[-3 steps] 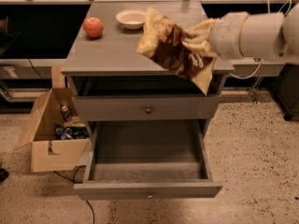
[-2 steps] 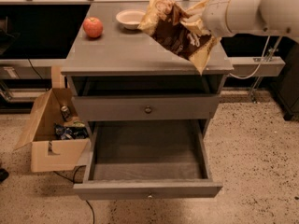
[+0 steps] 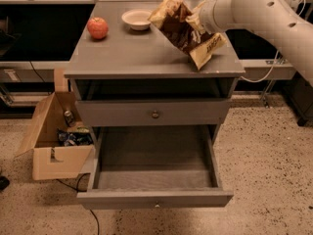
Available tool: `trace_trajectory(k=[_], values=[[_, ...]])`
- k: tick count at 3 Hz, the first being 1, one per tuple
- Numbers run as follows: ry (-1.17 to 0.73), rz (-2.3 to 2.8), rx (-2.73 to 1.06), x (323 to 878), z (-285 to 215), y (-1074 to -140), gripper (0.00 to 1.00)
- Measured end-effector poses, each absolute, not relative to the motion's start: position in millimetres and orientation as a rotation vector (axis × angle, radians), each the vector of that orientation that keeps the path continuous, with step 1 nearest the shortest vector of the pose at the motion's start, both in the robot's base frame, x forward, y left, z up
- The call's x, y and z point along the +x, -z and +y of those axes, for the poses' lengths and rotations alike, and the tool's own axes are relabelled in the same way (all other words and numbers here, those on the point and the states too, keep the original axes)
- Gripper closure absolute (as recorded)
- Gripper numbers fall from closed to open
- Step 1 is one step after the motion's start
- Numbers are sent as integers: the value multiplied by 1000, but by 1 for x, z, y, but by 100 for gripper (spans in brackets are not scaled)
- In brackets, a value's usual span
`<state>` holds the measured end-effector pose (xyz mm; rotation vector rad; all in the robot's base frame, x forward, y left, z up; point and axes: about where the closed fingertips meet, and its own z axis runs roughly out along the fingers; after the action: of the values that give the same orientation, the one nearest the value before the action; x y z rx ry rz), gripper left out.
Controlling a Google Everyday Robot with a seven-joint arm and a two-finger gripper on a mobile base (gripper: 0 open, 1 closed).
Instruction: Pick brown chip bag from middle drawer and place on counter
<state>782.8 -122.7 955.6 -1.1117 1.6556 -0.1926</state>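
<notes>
On my feed the tool (image 3: 195,22) is up over the right side of the worktop (image 3: 132,55), at the end of the pale arm (image 3: 266,11) that reaches in from the upper right. It is pinching the brown chip bag (image 3: 177,27) at the bag's right edge, about halfway along its length.

The bag is out of the middle drawer (image 3: 154,153) and hangs low over the cabinet top. I read its long axis as a steep diagonal. One tan-yellow end points up and to the left, just right of the white bowl (image 3: 137,19). The other tan-yellow end points down and to the right, towards the worktop's right front area. The dark brown middle faces me and is crinkled. I cannot tell whether the low corner touches the worktop or hangs just above it.

A red apple (image 3: 98,28) rests on the left rear of the worktop, near the bowl and well apart from the bag.

Below, the drawer front with the round knob (image 3: 155,114) is closed, and the middle drawer beneath it is pulled out towards me. A cardboard box (image 3: 46,155) stands open on the floor just left of the cabinet, with small dark packets (image 3: 73,137) inside.
</notes>
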Motion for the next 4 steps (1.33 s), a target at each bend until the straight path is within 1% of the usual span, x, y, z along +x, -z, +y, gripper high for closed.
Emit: trace_trajectory(k=[1, 2, 4], values=[[190, 1769, -1062, 819, -125, -913, 100], [182, 1777, -1053, 819, -125, -911, 81], [182, 1776, -1053, 819, -125, -911, 34]])
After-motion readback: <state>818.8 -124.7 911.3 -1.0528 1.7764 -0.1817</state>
